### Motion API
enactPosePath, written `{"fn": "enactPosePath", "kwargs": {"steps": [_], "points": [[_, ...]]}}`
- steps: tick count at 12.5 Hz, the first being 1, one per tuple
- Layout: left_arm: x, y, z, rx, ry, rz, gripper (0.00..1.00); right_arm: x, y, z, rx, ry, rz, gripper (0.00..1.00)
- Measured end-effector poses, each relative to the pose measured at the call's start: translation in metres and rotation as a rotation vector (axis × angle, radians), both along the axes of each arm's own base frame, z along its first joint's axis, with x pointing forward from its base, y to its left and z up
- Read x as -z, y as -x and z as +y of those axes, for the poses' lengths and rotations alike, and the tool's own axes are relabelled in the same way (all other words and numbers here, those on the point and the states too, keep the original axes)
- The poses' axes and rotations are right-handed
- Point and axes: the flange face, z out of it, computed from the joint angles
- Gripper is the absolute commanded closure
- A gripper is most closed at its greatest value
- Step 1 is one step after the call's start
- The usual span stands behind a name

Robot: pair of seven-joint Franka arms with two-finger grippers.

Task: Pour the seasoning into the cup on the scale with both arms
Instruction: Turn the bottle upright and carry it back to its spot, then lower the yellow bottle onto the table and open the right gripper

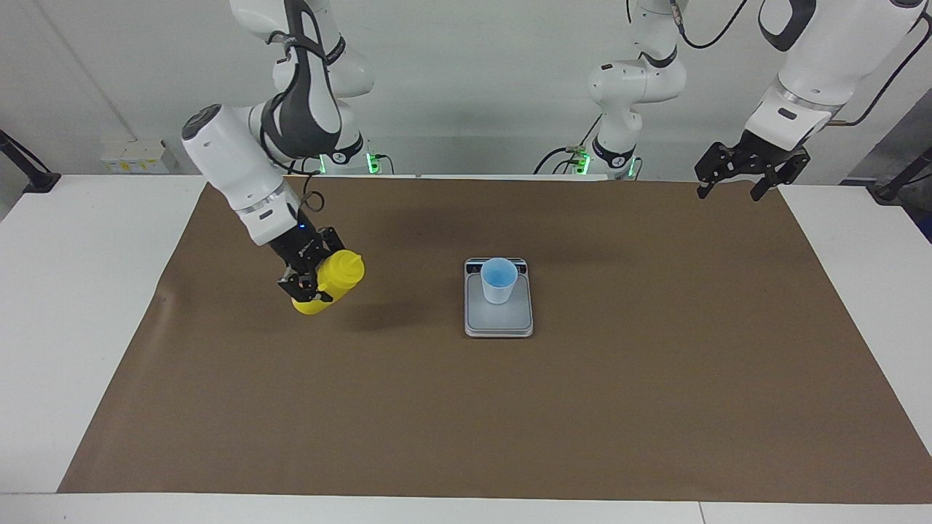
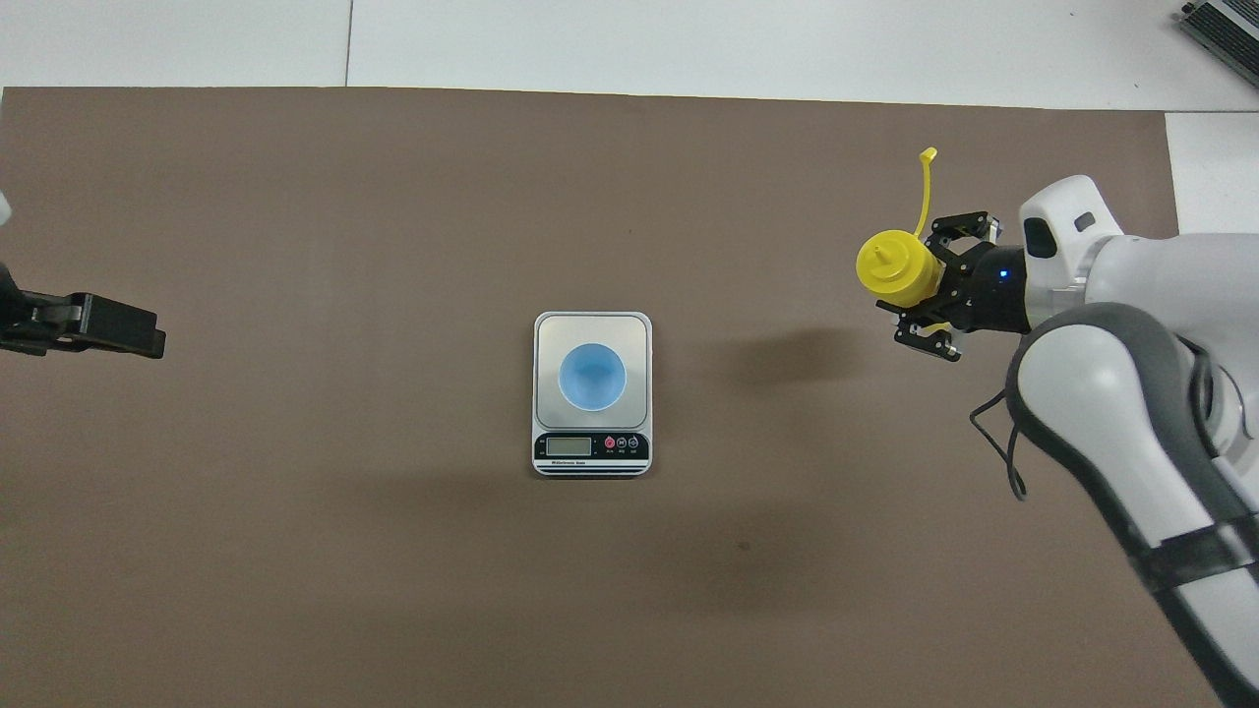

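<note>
one bottle (image 1: 331, 280), one cup (image 1: 499, 280), one scale (image 1: 499, 316)

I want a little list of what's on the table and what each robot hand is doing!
bottle: yellow squeeze bottle, tilted, carried above the brown mat toward the right arm's end of the table
bottle cap: off the nozzle, hanging on its tether
right gripper: jaws shut on the bottle
cup: blue cup, upright on the scale
scale: grey scale, mid-mat, display end nearer to the robots
left gripper: jaws open, holding nothing, waiting over the middle of the mat's side at the left arm's end
</note>
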Motion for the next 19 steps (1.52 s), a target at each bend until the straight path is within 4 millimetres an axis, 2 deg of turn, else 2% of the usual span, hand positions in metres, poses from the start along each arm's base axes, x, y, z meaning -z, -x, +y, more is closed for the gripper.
{"fn": "enactPosePath", "kwargs": {"steps": [2,4,9,14,15,16,19], "points": [[0.000,0.000,0.000,0.000,0.000,0.000,0.00,0.029,0.004,-0.030,0.029,-0.145,0.007,1.00],[0.000,0.000,0.000,0.000,0.000,0.000,0.00,0.052,0.011,-0.046,0.050,-0.250,-0.005,1.00],[0.000,0.000,0.000,0.000,0.000,0.000,0.00,0.078,0.027,-0.075,0.112,-0.405,-0.013,1.00],[0.000,0.000,0.000,0.000,0.000,0.000,0.00,0.133,0.036,-0.097,0.050,-0.456,-0.084,1.00],[0.000,0.000,0.000,0.000,0.000,0.000,0.00,0.142,0.037,-0.099,0.044,-0.472,-0.091,0.79],[0.000,0.000,0.000,0.000,0.000,0.000,0.00,0.148,0.037,-0.099,0.041,-0.483,-0.094,0.01],[0.000,0.000,0.000,0.000,0.000,0.000,0.00,0.147,0.036,-0.099,0.049,-0.493,-0.101,0.00]]}}
